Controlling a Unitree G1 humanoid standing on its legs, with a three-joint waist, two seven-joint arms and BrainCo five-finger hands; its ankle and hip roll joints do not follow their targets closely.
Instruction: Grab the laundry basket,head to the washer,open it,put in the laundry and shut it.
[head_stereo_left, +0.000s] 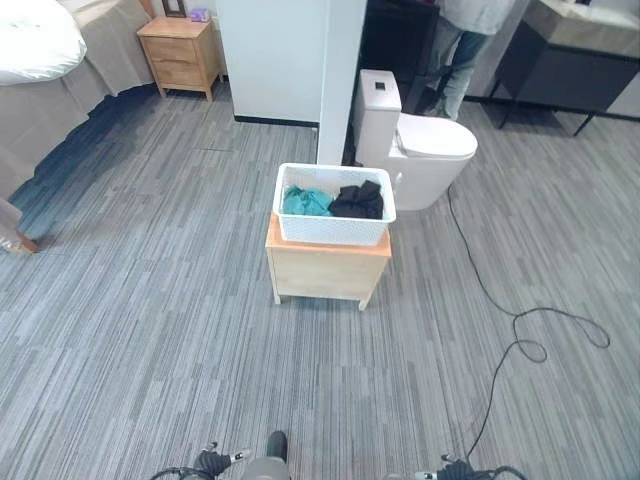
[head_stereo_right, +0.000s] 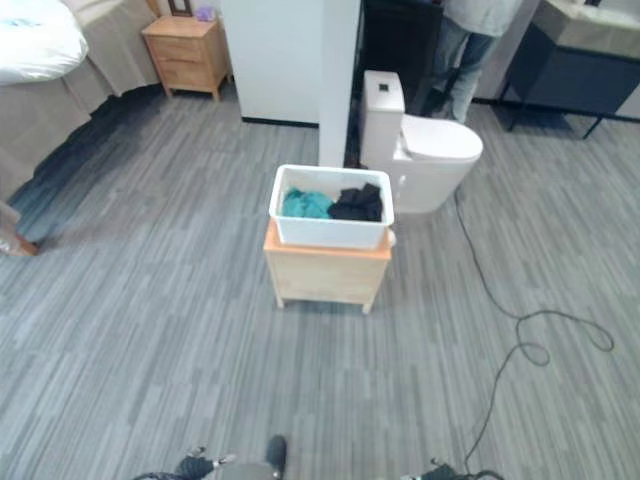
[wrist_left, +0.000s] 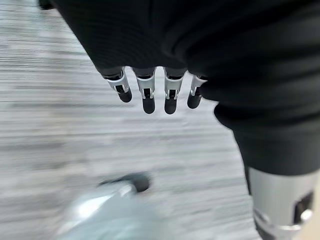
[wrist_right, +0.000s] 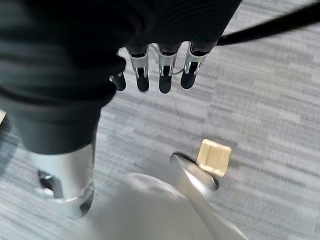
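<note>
Ahead: laundry basket (head_stereo_left: 334, 228) on wooden surface (head_stereo_left: 327, 268), toilet (head_stereo_left: 425, 148) behind, person (head_stereo_left: 462, 45) beyond; my left hand (wrist_left: 150, 85) and right hand (wrist_right: 160, 70) apparently relaxed, empty.

No readable text, label, number or sign anywhere. None on the white laundry basket (head_stereo_left: 334, 226), none on the wooden bench (head_stereo_left: 325, 270) beneath it, none on the toilet (head_stereo_left: 415, 140) or the bedside cabinet (head_stereo_left: 181, 55). Nothing legible on either hand's dark cover.
</note>
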